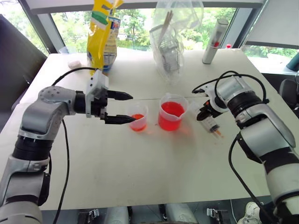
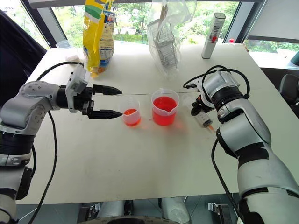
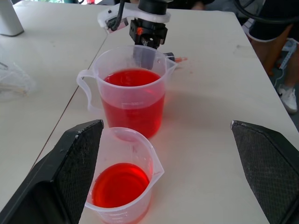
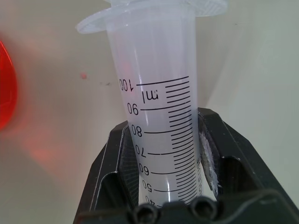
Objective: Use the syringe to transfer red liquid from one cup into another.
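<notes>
White table (image 1: 140, 177) with a seam across the middle. Far edge by the window: yellow snack bag (image 1: 100, 35) standing upright, crumpled clear plastic bag (image 1: 170, 39) with wooden sticks inside, white-grey cylinder with a red dot (image 1: 214, 42) leaning, small white lump (image 1: 74, 63) near the left corner.

White table (image 1: 140, 177): smaller cup (image 1: 138, 116), larger beaker (image 1: 171, 112), syringe (image 1: 211, 124), yellow bag (image 1: 100, 35), grey cylinder (image 1: 214, 41).

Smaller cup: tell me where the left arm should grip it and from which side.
Grip the smaller cup across its plain round wall, below the rim. Come in level from the robot's left, where the open left gripper already faces it; the larger beaker blocks the other side.
</notes>
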`<state>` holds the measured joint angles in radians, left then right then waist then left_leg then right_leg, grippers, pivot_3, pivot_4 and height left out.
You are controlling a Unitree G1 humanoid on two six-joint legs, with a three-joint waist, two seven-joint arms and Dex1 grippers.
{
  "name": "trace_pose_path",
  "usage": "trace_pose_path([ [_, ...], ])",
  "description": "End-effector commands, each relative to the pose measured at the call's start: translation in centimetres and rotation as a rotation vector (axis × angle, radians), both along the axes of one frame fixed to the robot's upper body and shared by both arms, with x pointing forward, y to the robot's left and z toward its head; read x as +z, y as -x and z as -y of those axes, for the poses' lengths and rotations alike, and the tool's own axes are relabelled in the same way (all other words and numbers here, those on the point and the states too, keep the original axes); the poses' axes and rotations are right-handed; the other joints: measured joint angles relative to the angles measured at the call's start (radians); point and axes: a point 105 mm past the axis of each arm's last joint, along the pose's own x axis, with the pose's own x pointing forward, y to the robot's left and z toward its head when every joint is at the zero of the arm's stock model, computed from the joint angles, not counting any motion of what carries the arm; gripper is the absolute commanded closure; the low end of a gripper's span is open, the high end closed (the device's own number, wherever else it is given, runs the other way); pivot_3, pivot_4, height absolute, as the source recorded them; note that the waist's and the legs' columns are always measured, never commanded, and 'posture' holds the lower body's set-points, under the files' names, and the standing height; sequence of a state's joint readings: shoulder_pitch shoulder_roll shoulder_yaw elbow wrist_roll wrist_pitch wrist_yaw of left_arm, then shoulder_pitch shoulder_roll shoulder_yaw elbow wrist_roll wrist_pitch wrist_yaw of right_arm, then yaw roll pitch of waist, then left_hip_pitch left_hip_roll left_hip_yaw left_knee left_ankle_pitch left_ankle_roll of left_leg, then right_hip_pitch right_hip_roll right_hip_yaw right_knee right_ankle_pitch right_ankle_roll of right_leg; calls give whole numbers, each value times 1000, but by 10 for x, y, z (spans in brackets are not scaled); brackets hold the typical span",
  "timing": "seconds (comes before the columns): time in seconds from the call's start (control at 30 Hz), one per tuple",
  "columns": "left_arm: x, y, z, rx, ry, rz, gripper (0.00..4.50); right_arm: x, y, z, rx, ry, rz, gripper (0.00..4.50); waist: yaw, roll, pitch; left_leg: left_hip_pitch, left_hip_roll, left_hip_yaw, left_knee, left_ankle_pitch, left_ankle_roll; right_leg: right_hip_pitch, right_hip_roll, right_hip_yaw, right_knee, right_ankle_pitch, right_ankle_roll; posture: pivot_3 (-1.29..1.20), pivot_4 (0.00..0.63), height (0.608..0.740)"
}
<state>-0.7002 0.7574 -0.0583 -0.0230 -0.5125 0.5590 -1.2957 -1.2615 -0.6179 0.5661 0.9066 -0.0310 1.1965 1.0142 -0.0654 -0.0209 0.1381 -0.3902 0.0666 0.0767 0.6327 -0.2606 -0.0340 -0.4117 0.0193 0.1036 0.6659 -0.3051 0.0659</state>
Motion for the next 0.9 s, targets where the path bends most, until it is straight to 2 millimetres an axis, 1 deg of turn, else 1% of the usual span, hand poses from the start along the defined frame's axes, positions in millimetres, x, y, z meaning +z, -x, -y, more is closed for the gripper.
trace_pose_path([
  [0.03, 17, -4, -3, 5, 13, 64, 0, 54, 2, 17, 3, 39, 236, 3096, 11, 1, 0, -1, 0, 0, 0, 0, 0, -1, 0, -1, 0, 0, 0, 0, 150, 739],
  [0.07, 19, -5, -4, 6, 15, 67, 0, 71, 5, 18, 64, 82, 359, 3096, 19, 0, 0, -1, 0, 0, -1, 0, 0, -1, -1, 0, -1, 0, 0, 0, 150, 739],
  [0.13, 23, -9, -4, 4, 22, 70, 0, 104, 16, 3, 232, 94, 602, 3096, 24, 0, 0, -1, 0, -1, -1, 0, 0, -1, 0, -1, -2, 0, 0, 0, 150, 739],
  [0.2, 28, -12, -3, 0, 30, 76, 0, 135, 31, -19, 290, 0, 790, 3096, 17, 1, 0, -1, 0, 0, -2, 0, 0, -1, 0, -1, -2, 0, 0, 0, 150, 739],
  [0.27, 33, -16, -2, -8, 41, 83, 0, 170, 42, -41, 348, -104, 1020, 3096, 6, 1, 1, 1, 0, 0, -1, 0, 0, -1, 2, 1, 0, 0, 1, 0, 150, 739],
  [0.3, 36, -18, 0, -15, 47, 87, 0, 181, 48, -50, 366, -156, 1093, 3096, 3, 1, 1, 1, 1, -1, -1, 0, 0, 0, 2, 1, 1, 0, 1, 0, 150, 739],
  [0.37, 39, -19, 2, -26, 53, 91, 0, 189, 56, -59, 376, -229, 1156, 3096, 1, 1, 0, 3, 1, -1, -1, 0, 0, 2, 3, -1, 1, 0, 0, 0, 150, 739],
  [0.47, 47, -24, 9, -57, 64, 112, 0, 203, 64, -79, 366, -449, 1278, 3096, 0, 0, 0, 4, 1, -1, 0, 0, 0, 4, 2, -2, 1, 0, 0, 0, 150, 739],
  [0.53, 53, -25, 12, -72, 75, 121, 0, 203, 67, -89, 367, -545, 1310, 3096, 0, 0, 0, 3, 0, 0, 0, 0, -1, 3, 1, -1, 1, 0, 0, 0, 150, 739],
  [0.63, 59, -28, 14, -83, 80, 133, 0, 186, 73, -104, 406, -652, 1336, 3096, 0, -1, -1, 1, 0, -1, 0, 0, -1, 2, 1, -2, 0, 0, 0, 0, 150, 739],
  [0.67, 61, -28, 15, -87, 81, 136, 0, 178, 73, -106, 400, -688, 1334, 3096, 2, -1, -1, 1, 0, -1, 0, 0, -1, 2, 1, -2, 0, 0, 0, 0, 150, 739],
  [0.77, 63, -29, 16, -96, 77, 141, 0, 156, 67, -107, 352, -737, 1332, 3096, 2, 0, 0, 0, 0, -1, -1, 0, -1, 2, 1, -1, -1, 0, 0, 0, 150, 739],
  [0.9, 66, -29, 17, -107, 71, 146, 0, 127, 63, -105, 312, -754, 1322, 3096, 0, 0, -1, 1, 0, -1, 0, 1, -1, 3, 1, -1, -1, 0, 0, 0, 150, 739],
])
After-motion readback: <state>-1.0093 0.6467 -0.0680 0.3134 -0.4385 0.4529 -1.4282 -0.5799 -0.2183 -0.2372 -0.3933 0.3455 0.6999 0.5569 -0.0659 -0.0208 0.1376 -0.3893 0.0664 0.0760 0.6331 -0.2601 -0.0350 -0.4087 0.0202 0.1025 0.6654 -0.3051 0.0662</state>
